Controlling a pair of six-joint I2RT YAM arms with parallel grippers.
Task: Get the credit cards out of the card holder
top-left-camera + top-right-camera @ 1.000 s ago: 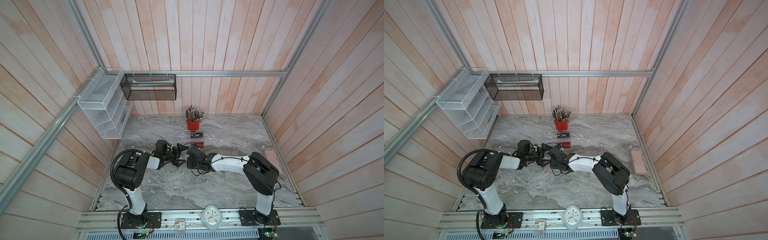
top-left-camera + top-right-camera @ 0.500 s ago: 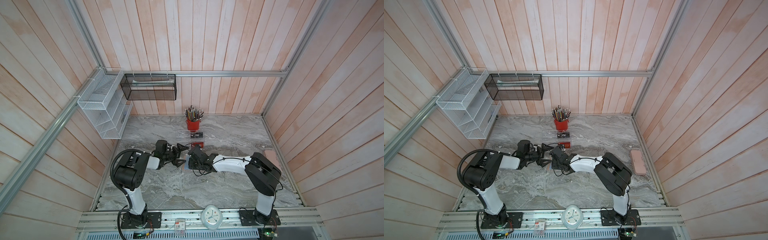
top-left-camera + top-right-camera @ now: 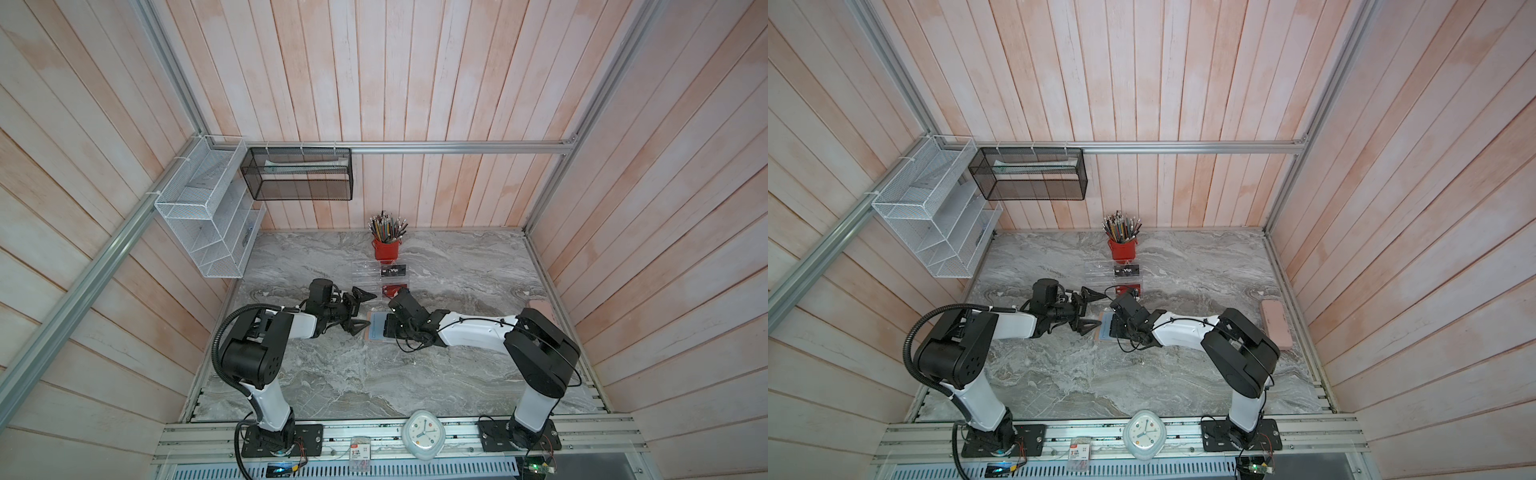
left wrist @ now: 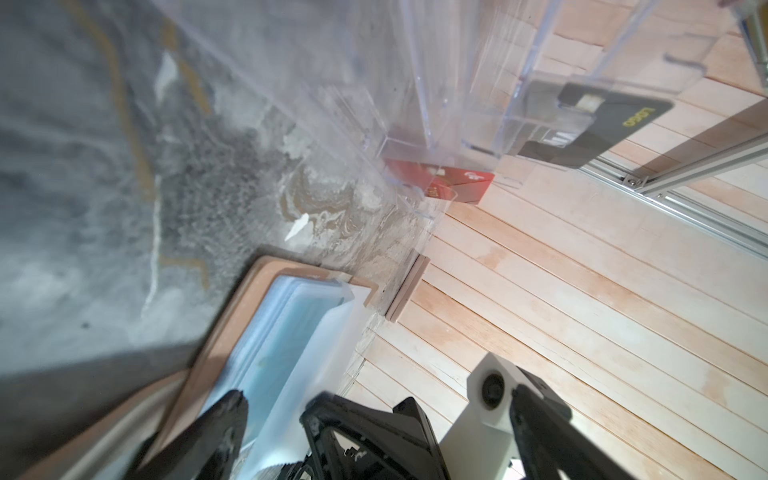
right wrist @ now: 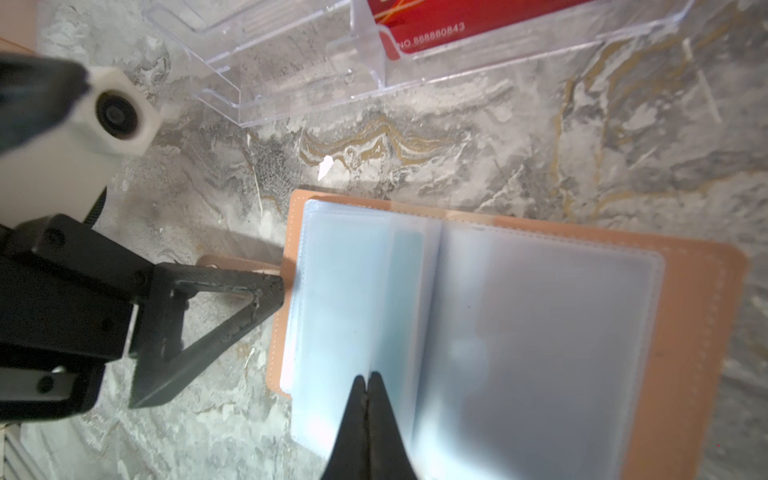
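The tan card holder [image 3: 376, 328] [image 5: 685, 332] lies open on the marble, its pale blue sleeves facing up. A teal credit card [image 5: 409, 266] shows through one sleeve near the spine. My right gripper [image 5: 368, 376] is shut, its tips meeting at the edge of a raised sleeve page; whether they pinch it is unclear. My left gripper [image 3: 362, 312] [image 3: 1091, 311] stands wide open at the holder's left side. One left finger [image 5: 232, 303] hangs above the holder's edge by the strap tab. The black credit card [image 3: 392, 271] and the red one [image 3: 395, 289] [image 5: 457, 25] stand in the clear rack.
The clear acrylic rack [image 3: 365, 270] stands just behind the holder, with a red pencil cup [image 3: 386, 249] behind it. A pink case [image 3: 1276, 324] lies by the right wall. Wire baskets [image 3: 208, 216] hang on the left wall. A clock [image 3: 423, 434] sits on the front rail.
My right gripper's jaws have come together over the sleeves, and the right arm has shifted slightly. The left gripper has stayed open in place.
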